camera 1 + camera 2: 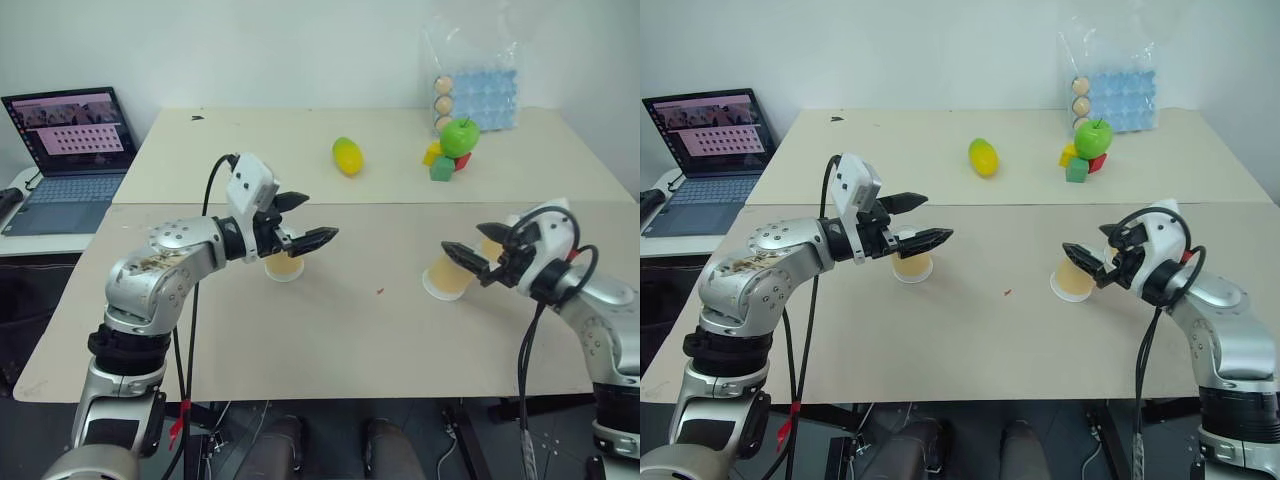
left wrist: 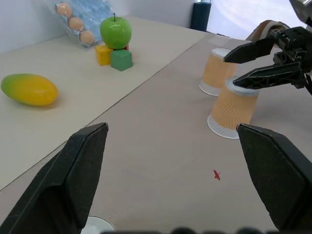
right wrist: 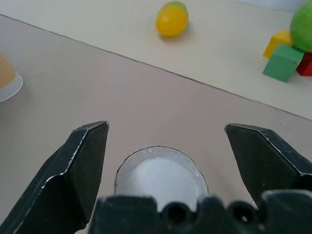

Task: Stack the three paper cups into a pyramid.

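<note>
All three paper cups stand upside down on the near table, tan sides with white bases up. One cup (image 1: 285, 267) sits just below my left gripper (image 1: 318, 220), which hangs open above it. On the right, a second cup (image 1: 447, 278) stands under my right gripper (image 1: 463, 238), also open; its white base (image 3: 158, 178) shows low between the two fingers. The third cup (image 2: 217, 72) stands close behind the second cup (image 2: 234, 108), partly hidden by the right hand in the head views. No cup is held or stacked.
On the far table lie a yellow-green mango (image 1: 347, 156), a green apple (image 1: 459, 137) on coloured blocks (image 1: 441, 165) and a bagged egg carton (image 1: 480, 95). An open laptop (image 1: 70, 160) sits on a side table at the left. A small red speck (image 1: 380, 291) lies between the cups.
</note>
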